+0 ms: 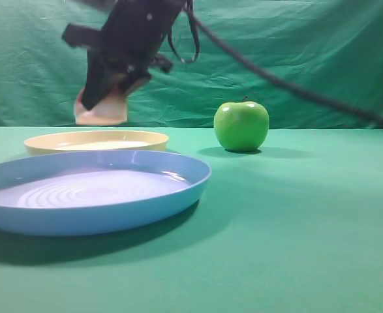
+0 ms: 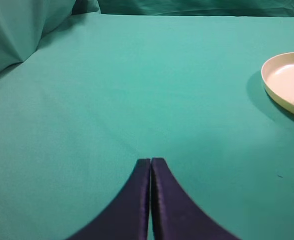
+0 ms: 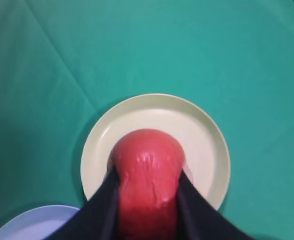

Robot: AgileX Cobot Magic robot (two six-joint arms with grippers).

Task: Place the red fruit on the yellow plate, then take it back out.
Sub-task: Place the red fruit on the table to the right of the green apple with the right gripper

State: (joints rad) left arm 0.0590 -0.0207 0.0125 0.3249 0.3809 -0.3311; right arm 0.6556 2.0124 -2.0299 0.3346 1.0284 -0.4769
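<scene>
Blue plate [image 1: 93, 195] foremost; behind, right gripper [image 3: 147, 200] clamping red fruit [image 3: 148, 175] above yellow plate [image 3: 207, 135] centre.

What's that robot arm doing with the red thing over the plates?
The right gripper is shut on a red fruit and holds it in the air above the yellow plate; the fruit is not resting on the plate. The left gripper is shut, holds nothing and sits over bare green cloth beside that plate. A blue plate lies in front of the yellow one, and a green apple stands off to the side, untouched.
</scene>
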